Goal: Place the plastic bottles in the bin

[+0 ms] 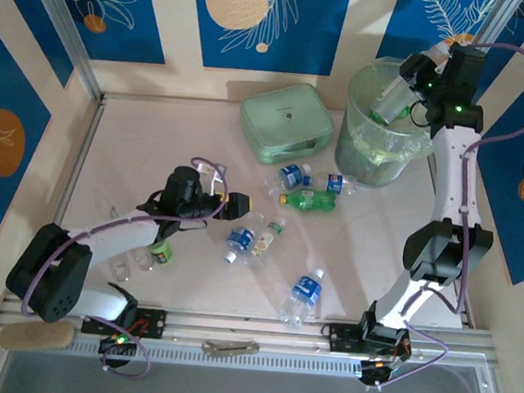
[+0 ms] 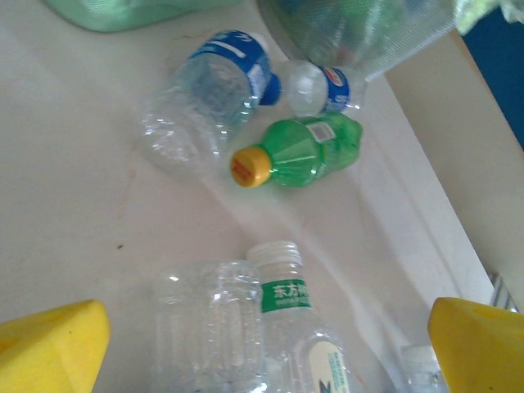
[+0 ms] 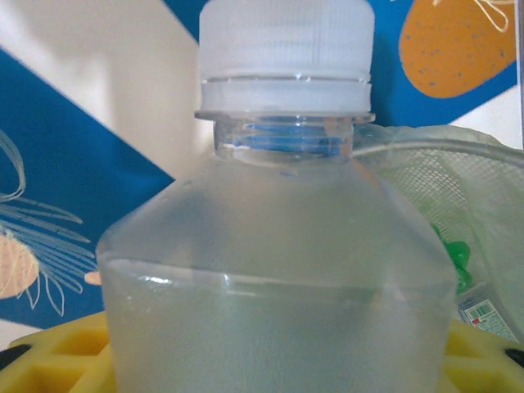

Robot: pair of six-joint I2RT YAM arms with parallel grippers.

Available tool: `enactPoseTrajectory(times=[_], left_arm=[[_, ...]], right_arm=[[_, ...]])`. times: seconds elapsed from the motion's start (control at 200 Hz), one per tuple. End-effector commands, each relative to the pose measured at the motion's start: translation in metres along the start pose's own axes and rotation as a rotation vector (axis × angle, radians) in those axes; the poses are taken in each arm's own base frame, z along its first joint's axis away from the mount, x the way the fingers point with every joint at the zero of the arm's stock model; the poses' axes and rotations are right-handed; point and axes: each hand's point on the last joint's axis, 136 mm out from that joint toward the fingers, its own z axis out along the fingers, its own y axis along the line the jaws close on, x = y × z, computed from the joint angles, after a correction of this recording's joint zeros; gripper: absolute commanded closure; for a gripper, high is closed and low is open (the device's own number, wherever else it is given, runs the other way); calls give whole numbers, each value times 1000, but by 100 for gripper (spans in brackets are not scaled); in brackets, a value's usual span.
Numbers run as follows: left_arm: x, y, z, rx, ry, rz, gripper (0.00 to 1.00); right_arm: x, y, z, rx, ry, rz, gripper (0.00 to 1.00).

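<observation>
Top external: white-capped bottle (image 1: 392, 102) hangs tilted over the bin's (image 1: 363, 160) mouth, clamped in right gripper (image 1: 410, 88); green ones seemingly inside already, several loose bottles (image 1: 313, 200) remain on the table (image 1: 155, 149) near the bin, left gripper (image 1: 240, 207) spread open, empty, above them.

Glossy clear plastic bottles (image 2: 209, 98), translucent bin (image 1: 361, 152)

Table (image 1: 136, 156): pale top, and it's busy out there.
Far right: the bin (image 1: 363, 155) stands upright, with the liner folded over its rim.
Far middle: a mint-green case (image 1: 286, 123) lies flat, just left of the bin.
Before the bin: two blue-labelled bottles (image 1: 292, 176) lie on their sides, and a yellow-capped green bottle (image 1: 313, 200) is just beside them.
Centre: a pair of clear bottles (image 1: 239, 241) lies down, side by side.
Near edge: a lone blue-labelled bottle (image 1: 304, 293) lies well apart.
Near left: a small green bottle (image 1: 161, 254) is partly hidden.
</observation>
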Motion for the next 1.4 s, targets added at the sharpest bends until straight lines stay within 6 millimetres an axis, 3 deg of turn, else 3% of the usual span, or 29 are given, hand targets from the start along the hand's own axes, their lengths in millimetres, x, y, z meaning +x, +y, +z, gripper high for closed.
enactPoseTrajectory(times=[0.0, 0.315, 0.63, 0.765, 0.965, 1.201, 1.396], left_arm=[[-12, -41, -6, 153, -22, 127, 1], [-13, -53, -6, 189, -38, 176, 1], [-12, -48, -5, 156, -42, 172, 1], [-13, -47, -7, 145, -47, 171, 1], [-13, -41, -13, 103, -74, 178, 1], [-14, -40, -14, 96, -85, 175, 1], [-15, -35, -15, 76, -99, 155, 1]], right_arm=[[-20, 0, 0, -8, -35, 77, 55], [11, -26, 30, 28, 84, 154, 52], [24, -24, 41, -1, 135, 191, 46], [23, -22, 42, 1, 132, 187, 31], [13, -15, 28, 4, 97, 159, 21], [0, 6, -5, -25, 19, 90, 20], [25, 30, -38, -55, 37, -24, 19]])
